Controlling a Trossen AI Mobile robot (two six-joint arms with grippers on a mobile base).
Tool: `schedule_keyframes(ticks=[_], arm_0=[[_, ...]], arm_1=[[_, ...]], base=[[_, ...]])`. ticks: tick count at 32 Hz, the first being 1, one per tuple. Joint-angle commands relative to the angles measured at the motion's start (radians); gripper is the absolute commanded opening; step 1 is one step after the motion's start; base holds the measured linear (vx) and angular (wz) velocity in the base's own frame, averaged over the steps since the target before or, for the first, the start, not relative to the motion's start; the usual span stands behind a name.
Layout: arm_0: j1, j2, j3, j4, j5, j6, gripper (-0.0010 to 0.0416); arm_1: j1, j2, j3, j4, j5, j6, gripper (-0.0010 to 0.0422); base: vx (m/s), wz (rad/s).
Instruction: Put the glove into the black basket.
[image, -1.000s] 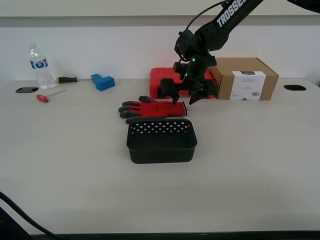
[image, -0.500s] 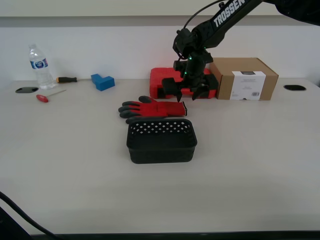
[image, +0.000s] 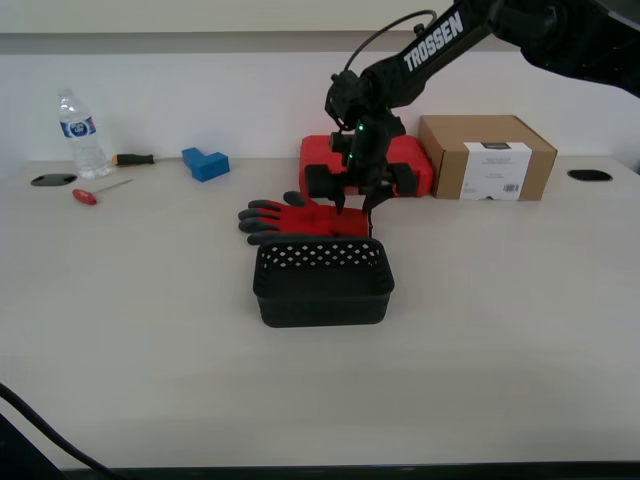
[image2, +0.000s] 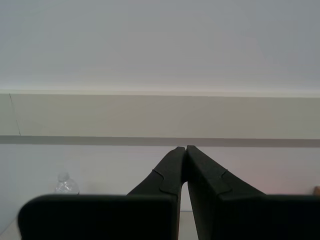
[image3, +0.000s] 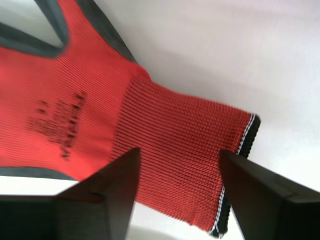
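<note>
The red glove (image: 300, 218) with dark grey fingers lies flat on the table just behind the black basket (image: 322, 285), fingers toward the exterior view's left. My first gripper (image: 355, 208) is open and low over the glove's cuff end. In the first wrist view the glove's cuff (image3: 180, 150) lies between the two spread fingers of my first gripper (image3: 178, 155); I cannot tell if they touch it. The basket holds nothing. My second gripper (image2: 186, 148) is shut on nothing and points at a wall; it does not show in the exterior view.
A red tool case (image: 322, 154) and a cardboard box (image: 487, 157) stand behind the glove. A blue block (image: 205, 163), a water bottle (image: 78, 133) and two screwdrivers (image: 132, 158) (image: 98, 191) lie at the back on the exterior view's left.
My first gripper has moved toward the exterior view's left and down, from beside the tool case to over the glove's cuff. Glove and basket have not moved.
</note>
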Motion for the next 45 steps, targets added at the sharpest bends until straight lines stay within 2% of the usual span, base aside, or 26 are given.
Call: schedule_keyframes(ticks=[1, 4, 6, 8, 13, 14, 17, 19, 20, 22, 25, 30, 32, 35, 37, 39, 42, 43, 44, 45], arm_0=[[0.002, -0.003, -0.021, -0.006, -0.006, -0.025, 0.0162], [0.002, -0.003, -0.027, -0.030, 0.008, -0.045, 0.0129], [0.002, -0.005, -0.027, -0.044, 0.010, -0.056, 0.0127], [-0.005, -0.005, -0.025, -0.099, 0.023, -0.106, 0.0127], [-0.009, -0.006, -0.025, -0.118, 0.063, -0.111, 0.0127], [-0.015, -0.006, -0.025, -0.129, 0.067, -0.127, 0.0127], [-0.031, -0.006, -0.025, -0.136, 0.065, -0.134, 0.0127], [-0.033, -0.006, -0.025, -0.127, 0.042, -0.132, 0.0127], [-0.033, -0.006, -0.025, -0.114, 0.007, -0.117, 0.0127], [-0.032, -0.006, -0.025, -0.098, -0.021, -0.092, 0.0127], [-0.031, -0.004, -0.025, -0.055, -0.111, -0.066, 0.0127], [-0.030, -0.004, -0.031, -0.065, -0.097, -0.053, 0.0127], [-0.030, -0.004, -0.046, -0.084, -0.096, -0.055, 0.0156], [-0.028, -0.004, -0.055, -0.082, -0.095, -0.052, 0.0232], [-0.027, -0.004, -0.055, -0.079, -0.085, -0.052, 0.0251], [-0.027, -0.004, -0.055, -0.076, -0.084, -0.053, 0.0248], [-0.027, -0.004, -0.055, -0.060, -0.086, -0.057, 0.0187], [-0.027, -0.004, -0.055, -0.051, -0.093, -0.066, 0.0126], [-0.027, -0.004, -0.055, -0.050, -0.104, -0.071, 0.0034], [-0.027, -0.004, -0.055, -0.050, -0.106, -0.071, 0.0008]], arm_1=[[0.000, 0.000, 0.000, 0.005, 0.000, 0.000, 0.0000], [0.000, 0.000, 0.000, 0.005, 0.000, 0.000, 0.0000], [0.000, 0.000, 0.000, 0.006, 0.000, 0.000, 0.0000], [0.000, 0.000, 0.000, 0.005, 0.000, 0.000, 0.0000], [0.000, 0.000, 0.000, 0.005, 0.000, 0.000, 0.0000], [0.000, 0.000, 0.000, 0.005, 0.000, 0.000, 0.0000], [0.000, 0.000, 0.000, 0.005, 0.000, 0.000, 0.0000], [0.000, 0.000, 0.000, 0.005, 0.000, 0.000, 0.0000], [0.000, 0.000, 0.000, 0.005, 0.000, 0.000, 0.0000], [0.000, 0.000, 0.000, 0.006, 0.000, 0.000, 0.0000], [0.000, 0.000, 0.000, 0.005, 0.000, 0.000, 0.0000], [0.000, 0.000, 0.000, 0.005, 0.000, 0.000, 0.0000], [0.000, 0.000, 0.000, 0.006, 0.000, 0.000, 0.0000], [0.000, 0.000, 0.000, 0.006, 0.000, 0.000, 0.0000], [0.000, 0.000, 0.000, 0.005, 0.000, 0.000, 0.0000], [0.000, 0.000, 0.000, 0.005, 0.000, 0.000, 0.0000], [0.000, 0.000, 0.000, 0.005, 0.000, 0.000, 0.0000], [0.000, 0.000, 0.000, 0.005, 0.000, 0.000, 0.0000], [0.000, 0.000, 0.000, 0.005, 0.000, 0.000, 0.0000], [0.000, 0.000, 0.000, 0.005, 0.000, 0.000, 0.0000]], base=[[0.000, 0.000], [0.000, 0.000], [0.000, 0.000], [0.000, 0.000], [0.000, 0.000], [0.000, 0.000], [0.000, 0.000], [0.000, 0.000], [0.000, 0.000], [0.000, 0.000], [0.000, 0.000], [0.000, 0.000], [0.000, 0.000], [0.000, 0.000], [0.000, 0.000], [0.000, 0.000], [0.000, 0.000], [0.000, 0.000], [0.000, 0.000], [0.000, 0.000]])
